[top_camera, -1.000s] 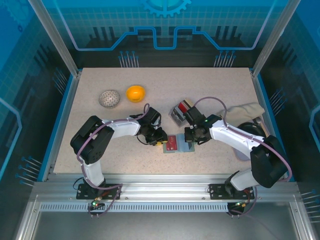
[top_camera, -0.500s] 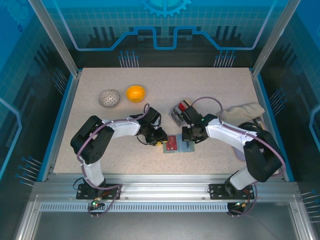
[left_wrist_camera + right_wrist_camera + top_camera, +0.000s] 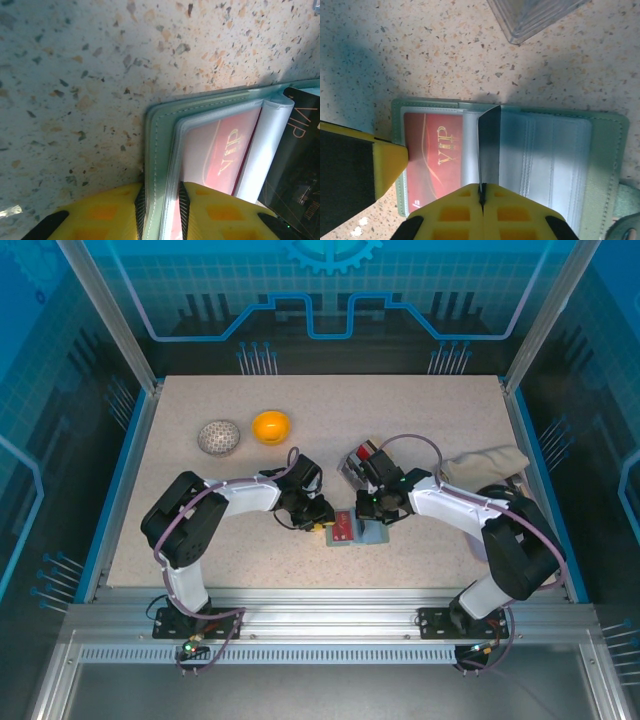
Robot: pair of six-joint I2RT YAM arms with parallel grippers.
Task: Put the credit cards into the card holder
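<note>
The grey-green card holder (image 3: 372, 534) lies open near the table's front middle, with a red credit card (image 3: 343, 528) in its left pocket. My left gripper (image 3: 321, 524) is part open at the holder's left edge (image 3: 159, 130), its yellow fingers (image 3: 105, 212) straddling the green cover and clear sleeve. The red card (image 3: 225, 155) shows behind that sleeve. My right gripper (image 3: 481, 194) is shut on a black credit card (image 3: 490, 145), held on edge over the holder's middle fold (image 3: 555, 150), beside the red card (image 3: 432, 150). The black card (image 3: 300, 150) also shows at the left wrist view's right edge.
A clear plastic box (image 3: 360, 462) stands just behind the holder, its corner (image 3: 530, 15) close above. An orange bowl (image 3: 271, 426) and a speckled grey bowl (image 3: 219, 437) sit at the back left. A beige cloth (image 3: 490, 462) lies at the right.
My right gripper has moved a little left with the black card, from the holder's right half to its middle fold. The left gripper and holder have stayed put.
</note>
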